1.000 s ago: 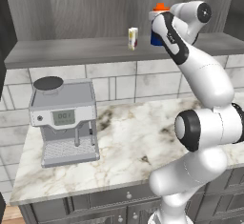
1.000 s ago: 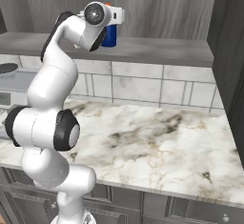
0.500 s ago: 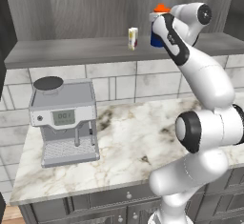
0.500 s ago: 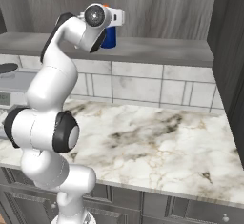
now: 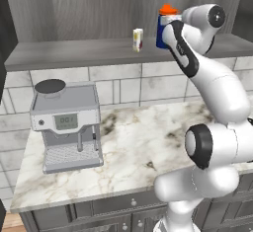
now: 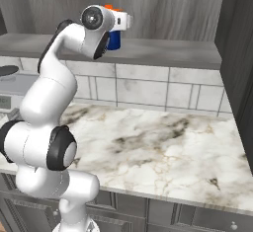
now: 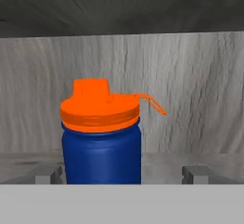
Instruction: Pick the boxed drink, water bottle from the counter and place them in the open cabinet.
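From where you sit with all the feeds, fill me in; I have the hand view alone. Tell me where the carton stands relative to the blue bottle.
Observer: The boxed drink stands upright on the open cabinet shelf, apart from the water bottle, on the coffee machine's side of it.
Operator: Confirm what sits under that shelf.
Observer: The counter, with a grey coffee machine at its left end.
Operator: Report what closes off the cabinet's other end.
Observer: A dark side panel stands at the far right in the right base view, well clear of the bottle.
Operator: State the tool.
Observer: The tool is open, one finger either side of the bottle.
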You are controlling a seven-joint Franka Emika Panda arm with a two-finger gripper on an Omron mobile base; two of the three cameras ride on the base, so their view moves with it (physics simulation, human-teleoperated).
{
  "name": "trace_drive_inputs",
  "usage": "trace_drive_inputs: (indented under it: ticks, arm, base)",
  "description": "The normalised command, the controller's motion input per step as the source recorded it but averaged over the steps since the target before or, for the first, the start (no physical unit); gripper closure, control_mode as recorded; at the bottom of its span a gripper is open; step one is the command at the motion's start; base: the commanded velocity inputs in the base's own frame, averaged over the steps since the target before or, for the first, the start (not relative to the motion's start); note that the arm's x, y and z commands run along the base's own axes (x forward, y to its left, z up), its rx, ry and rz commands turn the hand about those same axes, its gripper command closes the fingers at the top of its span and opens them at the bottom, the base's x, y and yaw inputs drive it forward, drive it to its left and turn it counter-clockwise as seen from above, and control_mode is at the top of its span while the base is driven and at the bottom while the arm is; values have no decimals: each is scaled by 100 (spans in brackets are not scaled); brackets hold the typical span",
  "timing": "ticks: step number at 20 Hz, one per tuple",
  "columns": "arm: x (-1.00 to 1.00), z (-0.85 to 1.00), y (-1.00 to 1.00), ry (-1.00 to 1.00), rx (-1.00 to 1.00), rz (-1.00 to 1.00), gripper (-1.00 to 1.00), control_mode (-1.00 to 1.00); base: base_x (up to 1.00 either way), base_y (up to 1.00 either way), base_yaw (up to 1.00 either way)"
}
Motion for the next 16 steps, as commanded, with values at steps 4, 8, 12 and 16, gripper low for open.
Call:
trace_drive_inputs:
  ticks: [4, 8, 12, 16]
  arm:
    - [-56, 4, 1, 6, 8, -14, -100, -100]
    - [-66, 3, 2, 0, 6, -3, -100, -100]
    - [-71, 0, 0, 0, 2, 0, -100, -100]
    - [-76, 0, 0, 0, 0, 0, -100, -100]
  base:
    - [0, 0, 0]
    - [0, 0, 0]
    - [0, 0, 0]
    - [0, 0, 0]
